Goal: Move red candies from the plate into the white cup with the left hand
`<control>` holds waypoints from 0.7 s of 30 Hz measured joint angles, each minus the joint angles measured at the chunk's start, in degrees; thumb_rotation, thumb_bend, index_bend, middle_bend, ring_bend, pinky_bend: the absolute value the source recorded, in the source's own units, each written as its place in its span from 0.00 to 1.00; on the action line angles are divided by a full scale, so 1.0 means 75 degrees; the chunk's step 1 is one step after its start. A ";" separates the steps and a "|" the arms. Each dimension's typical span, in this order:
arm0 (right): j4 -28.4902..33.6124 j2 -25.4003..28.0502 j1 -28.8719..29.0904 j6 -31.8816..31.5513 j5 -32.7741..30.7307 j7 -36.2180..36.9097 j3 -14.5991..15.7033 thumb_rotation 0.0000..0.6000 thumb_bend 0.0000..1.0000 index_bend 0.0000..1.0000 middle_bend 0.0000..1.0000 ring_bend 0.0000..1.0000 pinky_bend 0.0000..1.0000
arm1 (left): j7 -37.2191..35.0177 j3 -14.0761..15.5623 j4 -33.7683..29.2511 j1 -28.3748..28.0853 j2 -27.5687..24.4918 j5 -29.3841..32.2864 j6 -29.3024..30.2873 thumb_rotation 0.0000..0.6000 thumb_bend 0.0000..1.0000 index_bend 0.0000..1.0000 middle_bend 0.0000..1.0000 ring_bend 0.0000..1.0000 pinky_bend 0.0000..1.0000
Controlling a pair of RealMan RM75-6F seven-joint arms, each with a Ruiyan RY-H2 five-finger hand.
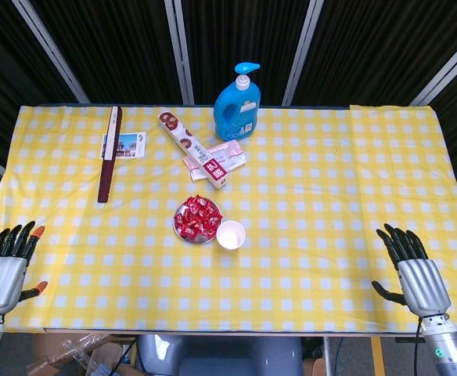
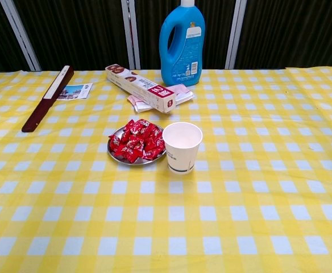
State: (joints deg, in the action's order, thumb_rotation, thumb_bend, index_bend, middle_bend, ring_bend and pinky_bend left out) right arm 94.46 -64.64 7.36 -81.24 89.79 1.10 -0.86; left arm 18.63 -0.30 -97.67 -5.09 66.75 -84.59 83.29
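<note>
Yellow checked cloth (image 1: pixel 330 196) covers our table; red candies (image 2: pixel 136 141) fill the plate (image 2: pixel 116 158), touching the upright white cup (image 2: pixel 181 147). Our left hand (image 1: pixel 5 262) and right hand (image 1: pixel 412 270) hover near the front corners, fingers spread, holding nothing.

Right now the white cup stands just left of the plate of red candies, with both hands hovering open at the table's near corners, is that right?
Not quite: the white cup stands just right of the plate of red candies, as the chest view shows. The left hand and right hand are open at the near corners.

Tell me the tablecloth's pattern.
Yellow-and-white checks on the tablecloth, clearest in the chest view.
</note>
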 measured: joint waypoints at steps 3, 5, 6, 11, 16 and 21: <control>0.0005 0.0001 0.0002 0.0006 -0.0005 0.0003 -0.0001 1.00 0.28 0.00 0.00 0.00 0.00 | 0.0021 0.0003 0.0005 -0.0007 0.0004 0.0009 -0.0021 1.00 0.07 0.00 0.00 0.00 0.00; 0.0008 0.0000 0.0007 0.0014 -0.0003 0.0005 0.0000 1.00 0.28 0.00 0.00 0.00 0.00 | 0.0037 0.0004 0.0009 -0.0010 0.0009 0.0013 -0.0027 1.00 0.07 0.00 0.00 0.00 0.00; 0.0001 0.0000 0.0008 0.0015 0.0001 0.0000 0.0002 1.00 0.28 0.00 0.00 0.00 0.00 | 0.0043 0.0003 0.0007 -0.0012 0.0009 0.0017 -0.0032 1.00 0.07 0.00 0.00 0.00 0.00; 0.0013 0.0010 -0.0009 -0.0020 0.0019 0.0033 0.0008 1.00 0.28 0.00 0.00 0.00 0.00 | 0.0081 0.0022 -0.0009 -0.0003 0.0007 -0.0011 -0.0016 1.00 0.07 0.00 0.00 0.00 0.00; 0.0037 0.0011 -0.0014 0.0004 0.0022 0.0034 0.0034 1.00 0.28 0.00 0.00 0.00 0.00 | 0.0177 0.0040 -0.0059 -0.0031 -0.0003 0.0000 -0.0096 1.00 0.07 0.00 0.00 0.00 0.00; 0.0073 0.0056 -0.0018 0.0024 0.0015 0.0160 0.0048 1.00 0.28 0.00 0.00 0.00 0.00 | 0.0481 0.0011 -0.0236 -0.0170 -0.0012 0.0049 -0.0300 1.00 0.07 0.00 0.00 0.02 0.15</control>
State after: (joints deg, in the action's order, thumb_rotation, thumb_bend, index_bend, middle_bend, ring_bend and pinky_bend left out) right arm 95.01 -64.22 7.23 -81.05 89.91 2.30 -0.50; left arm 22.24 -0.21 -99.44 -6.36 66.66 -84.23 81.05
